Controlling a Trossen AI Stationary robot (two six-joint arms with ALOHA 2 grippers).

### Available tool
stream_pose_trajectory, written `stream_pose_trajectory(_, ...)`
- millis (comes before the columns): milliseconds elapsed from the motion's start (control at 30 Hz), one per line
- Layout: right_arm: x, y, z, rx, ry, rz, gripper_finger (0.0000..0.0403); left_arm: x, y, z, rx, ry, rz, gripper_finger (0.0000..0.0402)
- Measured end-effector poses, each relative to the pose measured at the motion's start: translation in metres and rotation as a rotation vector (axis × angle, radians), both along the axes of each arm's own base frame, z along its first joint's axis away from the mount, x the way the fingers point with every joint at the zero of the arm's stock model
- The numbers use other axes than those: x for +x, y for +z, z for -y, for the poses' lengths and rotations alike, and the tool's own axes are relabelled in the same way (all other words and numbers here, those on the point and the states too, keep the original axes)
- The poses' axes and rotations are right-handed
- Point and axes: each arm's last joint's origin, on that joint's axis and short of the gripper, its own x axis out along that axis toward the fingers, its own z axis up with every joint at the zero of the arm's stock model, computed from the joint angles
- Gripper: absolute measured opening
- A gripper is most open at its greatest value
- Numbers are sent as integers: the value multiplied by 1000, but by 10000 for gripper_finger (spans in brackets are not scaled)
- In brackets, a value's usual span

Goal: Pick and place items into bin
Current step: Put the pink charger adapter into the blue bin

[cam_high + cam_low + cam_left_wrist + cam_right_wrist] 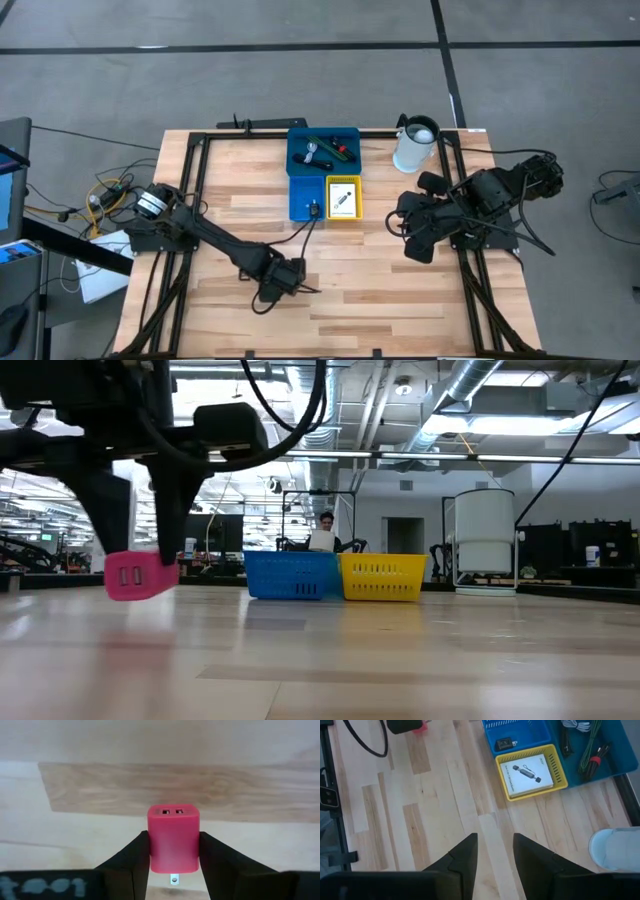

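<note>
A pink-red block [173, 837] with two ports on one end sits between the fingers of my left gripper [174, 845], over the near middle of the table [285, 278]. In the low view the block [140, 576] hangs under that gripper [142, 545]. The bin set stands at the far middle: a wide blue tray [298, 150] with cables and a green cable bundle, a small blue bin [300, 200] with a black piece, and a yellow bin [343, 214] with a white card [529, 772]. My right gripper [495, 845] is open and waits at the table's right side [413, 250]. My left gripper pinches the pink-red block by two opposite side faces [155, 852], one finger on each. The fingers [112, 510] come down from above. The port end [172, 812] sticks out past the fingertips, and a metal prong [174, 879] shows at the back. The block is lifted clear of the table.
A white pitcher [415, 145] stands at the far right, beside the wide tray. Black frame rails [200, 190] run along the table's left and right sides. Bare wood [340, 260] lies between the left gripper and the bins. A person [324, 532] sits far behind the bins.
</note>
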Motion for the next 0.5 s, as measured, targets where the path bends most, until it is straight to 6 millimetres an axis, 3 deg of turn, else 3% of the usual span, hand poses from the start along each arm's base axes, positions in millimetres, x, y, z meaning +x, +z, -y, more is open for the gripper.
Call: stream_pose_trajectory(500,0,0,0,-11,26,-6,118,24,18,-39,90,42,49,129)
